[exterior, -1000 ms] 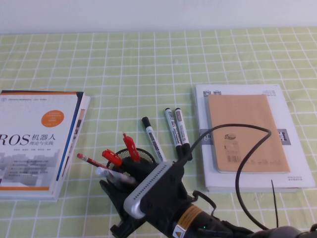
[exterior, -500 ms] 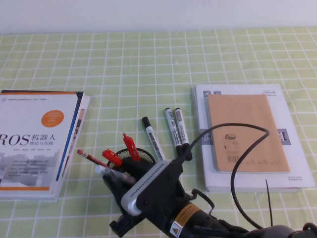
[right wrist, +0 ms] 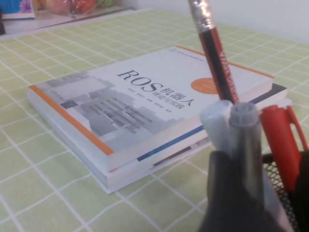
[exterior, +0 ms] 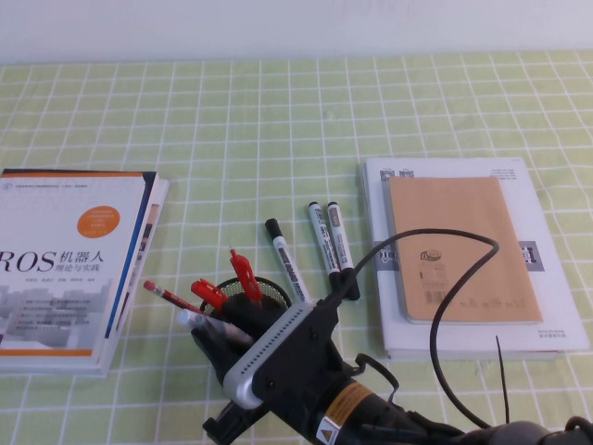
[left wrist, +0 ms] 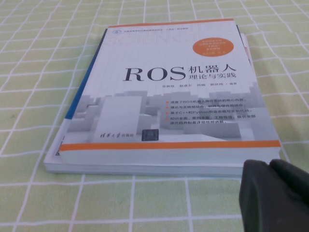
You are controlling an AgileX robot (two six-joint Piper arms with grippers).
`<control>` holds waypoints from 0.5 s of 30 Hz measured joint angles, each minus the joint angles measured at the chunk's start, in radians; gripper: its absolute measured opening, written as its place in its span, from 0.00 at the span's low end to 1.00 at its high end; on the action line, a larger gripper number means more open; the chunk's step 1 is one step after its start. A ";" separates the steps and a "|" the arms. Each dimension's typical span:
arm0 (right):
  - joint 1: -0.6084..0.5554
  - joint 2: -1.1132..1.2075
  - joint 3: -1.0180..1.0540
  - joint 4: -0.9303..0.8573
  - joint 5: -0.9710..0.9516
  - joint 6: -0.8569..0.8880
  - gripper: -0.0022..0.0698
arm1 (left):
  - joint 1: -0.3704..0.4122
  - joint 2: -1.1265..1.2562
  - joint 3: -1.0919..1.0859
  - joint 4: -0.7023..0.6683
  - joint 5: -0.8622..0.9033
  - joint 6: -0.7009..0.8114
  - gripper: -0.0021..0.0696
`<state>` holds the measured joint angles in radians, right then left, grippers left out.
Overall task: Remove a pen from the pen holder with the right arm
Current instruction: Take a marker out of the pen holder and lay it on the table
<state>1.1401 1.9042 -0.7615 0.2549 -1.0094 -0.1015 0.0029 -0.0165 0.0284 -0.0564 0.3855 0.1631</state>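
— Right gripper (exterior: 220,348): where is it?
— Down at the pen holder (exterior: 252,295), on the side facing the table's (exterior: 278,111) near edge, right up against two grey pens (right wrist: 244,135) standing in it. Whether it grips one or only sits beside them, I cannot tell.
— And the holder itself?
— Black mesh, upright, close to the near edge, a little left of the middle. It also holds red pens (exterior: 246,273) and a pencil (exterior: 167,297) that leans toward the left edge.
— What else is on the table?
— Three markers (exterior: 321,238) lie flat just beyond the holder. A ROS book (exterior: 65,260) sits at the left edge. A brown notebook (exterior: 459,246) lies on a white book (exterior: 556,324) toward the right edge.
— Left gripper (left wrist: 274,193)?
— Near a corner of the ROS book. Open or closed, I cannot tell.
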 joint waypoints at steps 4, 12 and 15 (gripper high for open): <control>0.000 0.002 -0.011 -0.006 0.007 0.000 0.37 | 0.000 0.000 0.000 0.000 0.000 0.000 0.02; 0.000 0.004 -0.039 -0.006 0.040 0.000 0.36 | 0.000 0.000 0.000 0.000 0.000 0.000 0.02; 0.000 0.005 -0.039 -0.006 0.040 0.000 0.36 | 0.000 0.000 0.000 0.000 0.000 0.000 0.02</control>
<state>1.1401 1.9096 -0.8009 0.2484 -0.9695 -0.1015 0.0029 -0.0165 0.0284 -0.0564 0.3855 0.1631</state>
